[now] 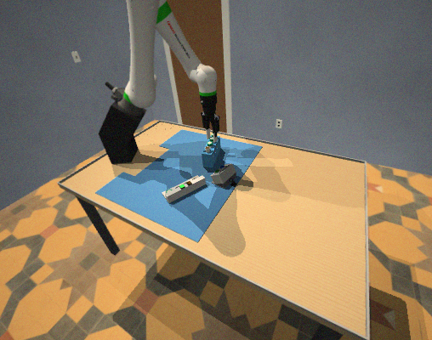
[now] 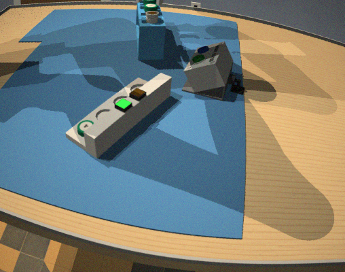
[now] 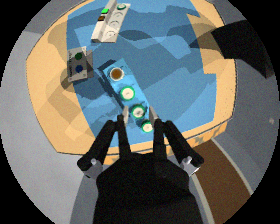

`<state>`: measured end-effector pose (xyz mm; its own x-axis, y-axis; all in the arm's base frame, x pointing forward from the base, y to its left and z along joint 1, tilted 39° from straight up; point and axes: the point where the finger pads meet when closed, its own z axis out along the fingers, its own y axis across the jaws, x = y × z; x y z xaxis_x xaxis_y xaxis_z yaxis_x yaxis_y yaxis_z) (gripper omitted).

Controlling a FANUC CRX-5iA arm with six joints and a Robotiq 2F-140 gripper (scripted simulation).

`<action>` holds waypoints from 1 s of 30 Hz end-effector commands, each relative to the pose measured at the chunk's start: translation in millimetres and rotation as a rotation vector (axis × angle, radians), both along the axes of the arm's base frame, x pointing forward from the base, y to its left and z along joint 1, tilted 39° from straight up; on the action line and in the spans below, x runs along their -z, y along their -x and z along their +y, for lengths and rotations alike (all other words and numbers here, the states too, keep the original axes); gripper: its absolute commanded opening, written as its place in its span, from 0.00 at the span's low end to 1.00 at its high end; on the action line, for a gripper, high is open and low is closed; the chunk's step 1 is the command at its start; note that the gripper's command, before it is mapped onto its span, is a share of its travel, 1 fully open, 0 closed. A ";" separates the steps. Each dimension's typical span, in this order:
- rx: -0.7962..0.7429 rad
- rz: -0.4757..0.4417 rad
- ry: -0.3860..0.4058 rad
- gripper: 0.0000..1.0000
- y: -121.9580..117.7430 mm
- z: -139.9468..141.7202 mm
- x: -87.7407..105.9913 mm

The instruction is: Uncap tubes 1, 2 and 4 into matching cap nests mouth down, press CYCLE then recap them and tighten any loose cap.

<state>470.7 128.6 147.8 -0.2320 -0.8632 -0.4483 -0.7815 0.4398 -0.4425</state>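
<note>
Pincer (image 3: pixel 139 123) part-open, empty, w/ capped tube (image 3: pixel 146 126) just below, betw fingertips.

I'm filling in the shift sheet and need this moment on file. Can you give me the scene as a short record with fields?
Green lamp: lit
Amber lamp: dark
Cap tray: one green cap in the end nest nearest the exterior camera; the other nests show no cap
Decapping station: four tubes; the one nearest the exterior camera is an uncapped tube, the other three carry green caps
End effector: partly open, holding nothing, above the far end of the tube row
Key desk: blue and green keys on top
</note>
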 end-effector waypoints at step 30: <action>-0.811 -0.260 0.608 0.35 0.0 -0.3 -0.5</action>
